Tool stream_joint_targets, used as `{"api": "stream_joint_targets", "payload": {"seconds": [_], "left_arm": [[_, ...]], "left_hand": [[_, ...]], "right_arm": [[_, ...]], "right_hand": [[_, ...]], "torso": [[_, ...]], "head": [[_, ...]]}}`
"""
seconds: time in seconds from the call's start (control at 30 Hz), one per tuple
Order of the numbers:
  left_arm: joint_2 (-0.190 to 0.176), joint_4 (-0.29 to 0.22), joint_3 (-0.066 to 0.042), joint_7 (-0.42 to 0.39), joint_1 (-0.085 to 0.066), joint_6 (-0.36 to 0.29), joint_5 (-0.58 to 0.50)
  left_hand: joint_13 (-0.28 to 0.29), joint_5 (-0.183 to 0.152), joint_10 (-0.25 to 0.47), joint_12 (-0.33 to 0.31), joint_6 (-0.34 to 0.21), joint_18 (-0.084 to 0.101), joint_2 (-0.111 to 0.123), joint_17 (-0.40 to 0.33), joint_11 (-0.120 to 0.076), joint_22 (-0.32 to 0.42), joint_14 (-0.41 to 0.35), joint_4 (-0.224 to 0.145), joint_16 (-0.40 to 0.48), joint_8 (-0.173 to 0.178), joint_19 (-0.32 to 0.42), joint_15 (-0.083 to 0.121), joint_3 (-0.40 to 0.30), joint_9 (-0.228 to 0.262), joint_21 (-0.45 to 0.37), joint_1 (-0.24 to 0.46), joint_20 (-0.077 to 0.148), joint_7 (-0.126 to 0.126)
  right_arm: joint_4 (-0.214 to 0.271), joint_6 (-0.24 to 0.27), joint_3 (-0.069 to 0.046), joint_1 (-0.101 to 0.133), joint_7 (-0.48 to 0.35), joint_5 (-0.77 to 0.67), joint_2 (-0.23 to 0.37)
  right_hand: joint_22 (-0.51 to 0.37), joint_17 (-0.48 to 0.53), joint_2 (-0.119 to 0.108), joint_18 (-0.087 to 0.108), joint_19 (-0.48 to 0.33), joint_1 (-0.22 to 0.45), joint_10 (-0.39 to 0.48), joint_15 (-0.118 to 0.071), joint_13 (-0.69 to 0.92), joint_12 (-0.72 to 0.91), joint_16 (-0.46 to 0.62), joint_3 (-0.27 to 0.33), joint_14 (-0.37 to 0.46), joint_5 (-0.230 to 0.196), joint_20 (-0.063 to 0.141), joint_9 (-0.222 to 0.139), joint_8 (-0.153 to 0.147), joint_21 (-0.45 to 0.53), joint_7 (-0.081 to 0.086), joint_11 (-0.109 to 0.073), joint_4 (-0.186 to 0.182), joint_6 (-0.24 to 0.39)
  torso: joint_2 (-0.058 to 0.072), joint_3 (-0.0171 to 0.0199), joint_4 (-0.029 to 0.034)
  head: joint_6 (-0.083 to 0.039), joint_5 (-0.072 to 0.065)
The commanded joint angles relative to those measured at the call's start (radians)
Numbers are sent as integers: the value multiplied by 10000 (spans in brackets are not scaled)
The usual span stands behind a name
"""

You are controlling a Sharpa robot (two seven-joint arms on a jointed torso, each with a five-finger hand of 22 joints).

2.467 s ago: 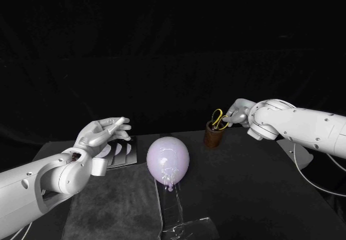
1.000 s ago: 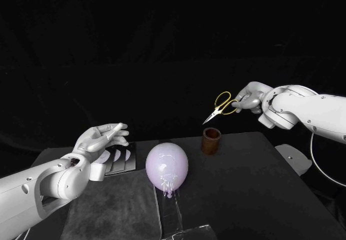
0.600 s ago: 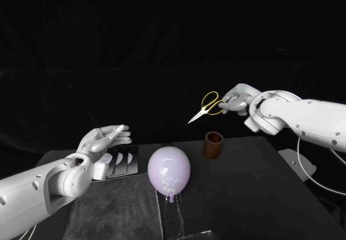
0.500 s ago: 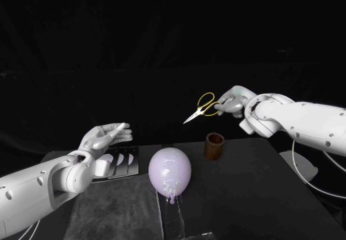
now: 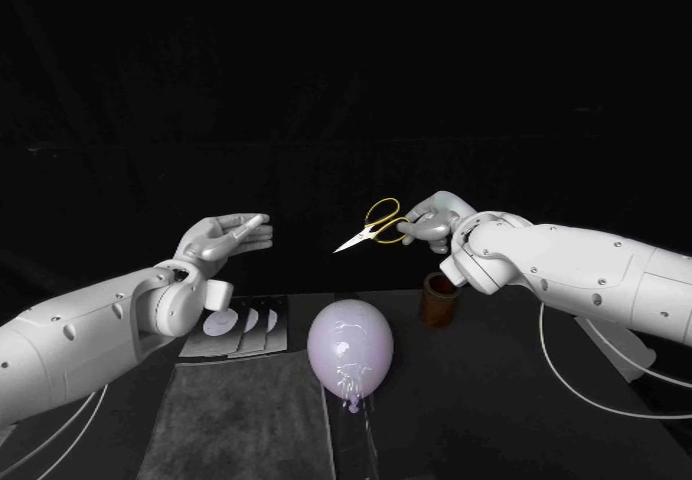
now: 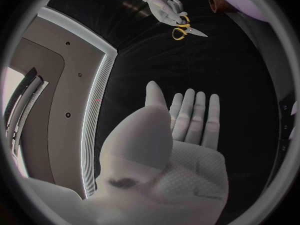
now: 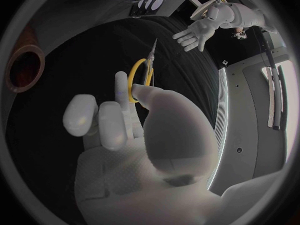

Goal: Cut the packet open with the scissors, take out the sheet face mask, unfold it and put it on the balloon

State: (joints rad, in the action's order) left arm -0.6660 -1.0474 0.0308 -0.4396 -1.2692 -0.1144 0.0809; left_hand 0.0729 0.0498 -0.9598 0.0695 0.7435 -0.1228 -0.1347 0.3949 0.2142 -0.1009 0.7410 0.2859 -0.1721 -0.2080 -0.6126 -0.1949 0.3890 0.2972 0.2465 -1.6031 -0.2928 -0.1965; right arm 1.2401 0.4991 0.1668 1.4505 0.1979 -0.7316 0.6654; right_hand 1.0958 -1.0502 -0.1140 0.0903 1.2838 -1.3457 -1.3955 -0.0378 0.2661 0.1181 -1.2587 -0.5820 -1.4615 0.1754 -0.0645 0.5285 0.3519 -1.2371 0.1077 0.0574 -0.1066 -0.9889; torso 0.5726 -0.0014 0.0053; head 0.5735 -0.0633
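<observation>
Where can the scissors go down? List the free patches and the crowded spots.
Free: the bare table right of the balloon, in front of the brown cup; and the grey mat left of the balloon, in front of the packets. Crowded: the far strip, where packets, balloon and cup sit close together.

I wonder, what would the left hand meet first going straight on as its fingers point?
Probably the yellow-handled scissors held by the right hand, across a free gap; depth is unclear.

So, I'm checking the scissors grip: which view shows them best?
The head view: the scissors show nearly whole in the right hand. Right wrist view: fingers hide part of the handles. Left wrist view: small and far.
</observation>
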Motion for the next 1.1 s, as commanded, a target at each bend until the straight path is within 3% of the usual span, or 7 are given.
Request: {"api": "stream_joint_targets", "payload": {"seconds": [0.03, 0.1, 0.13, 0.2, 0.37, 0.7, 1.1], "left_arm": [[194, 319, -14, 498, -254, 747, 1085], [308, 471, -14, 673, -409, 816, 1490], [382, 546, -16, 774, -504, 861, 1832], [519, 663, -21, 986, -656, 941, 2343], [863, 985, -23, 1655, -881, 1338, 3239], [1503, 1518, -16, 3122, -1005, 2799, 4934], [2031, 1781, 40, 3399, -1018, 3197, 5313]], "left_hand": [[-64, -15, 173, -72, -115, 133, 25, -117, 54, 117, -67, 6, 141, 72, 184, -30, 99, -25, -198, 141, 8, -360], [-75, -17, 222, -77, -170, 151, 46, -160, 61, 154, -88, 20, 190, 107, 232, -42, 138, -38, -258, 215, 9, -408], [-99, -19, 461, -87, -1107, 173, 79, -264, 138, 218, -92, 23, 292, 490, 180, -98, 173, -338, -340, 365, 12, -471], [-93, -18, 621, -76, -1463, 186, 128, -367, 173, 306, -60, 35, 378, 618, 280, -108, 136, -454, -485, 540, 16, -600], [-83, -22, 919, -46, -1312, 184, 449, -563, 196, 393, 29, 47, 526, 559, 181, -159, -301, -385, -649, 927, 17, -829], [-85, -21, 1038, -44, -946, 172, 1386, -887, 246, 391, 219, 88, 748, 406, -136, -148, -1870, -264, -883, 1571, 21, -870], [-63, -24, 549, 51, -190, -96, 1277, -954, 84, 310, 723, 47, 632, 99, -1194, 9, -2185, -40, -692, 1445, 32, -701]], "right_arm": [[-164, 286, -3, -117, -375, 356, -254], [-234, 284, -2, -206, -417, 354, -422], [-271, 279, -1, -256, -439, 342, -515], [-358, 267, -1, -355, -460, 313, -724], [-429, 274, -1, -469, -495, 254, -1013], [-353, 246, -1, -570, -604, 47, -1273], [-285, 181, -2, -613, -692, -182, -1384]], "right_hand": [[-9, 13, 84, 148, -35, -8, -355, -84, 7, 26, -14, -1054, -158, -62, 18, 20, 31, 29, -5, -318, 1015, -82], [-9, 20, 92, 149, -40, 8, -354, -83, 6, 22, -10, -1075, -155, -82, 18, 23, 29, 31, -5, -316, 1030, -80], [-9, 20, 92, 149, -40, 8, -354, -83, 6, 22, -10, -1075, -155, -82, 18, 23, 29, 31, -5, -316, 1030, -80], [-16, 13, 107, 151, -50, 24, -356, -83, 6, 20, -15, -1098, -155, -100, 18, 25, 26, 38, -3, -315, 1042, -76], [-16, 13, 107, 151, -50, 24, -356, -83, 6, 20, -15, -1098, -155, -100, 18, 25, 26, 38, -3, -315, 1042, -76], [-3, 29, 120, 149, -47, 39, -356, -82, 5, 17, -5, -1120, -151, -116, 18, 27, 22, 31, -2, -314, 1055, -71], [-6, 24, 126, 151, -53, 48, -356, -82, 5, 14, -8, -1136, -151, -122, 19, 29, 19, 35, -1, -315, 1067, -66]], "torso": [[-2, 5, 19], [-5, 2, 22], [-4, 0, 18], [-4, -3, 2], [-8, 7, -17], [-5, 16, 0], [-5, 12, -24]], "head": [[-10, 194], [-1, 267], [-7, 319], [-26, 431], [2, 548], [71, 630], [120, 682]]}}
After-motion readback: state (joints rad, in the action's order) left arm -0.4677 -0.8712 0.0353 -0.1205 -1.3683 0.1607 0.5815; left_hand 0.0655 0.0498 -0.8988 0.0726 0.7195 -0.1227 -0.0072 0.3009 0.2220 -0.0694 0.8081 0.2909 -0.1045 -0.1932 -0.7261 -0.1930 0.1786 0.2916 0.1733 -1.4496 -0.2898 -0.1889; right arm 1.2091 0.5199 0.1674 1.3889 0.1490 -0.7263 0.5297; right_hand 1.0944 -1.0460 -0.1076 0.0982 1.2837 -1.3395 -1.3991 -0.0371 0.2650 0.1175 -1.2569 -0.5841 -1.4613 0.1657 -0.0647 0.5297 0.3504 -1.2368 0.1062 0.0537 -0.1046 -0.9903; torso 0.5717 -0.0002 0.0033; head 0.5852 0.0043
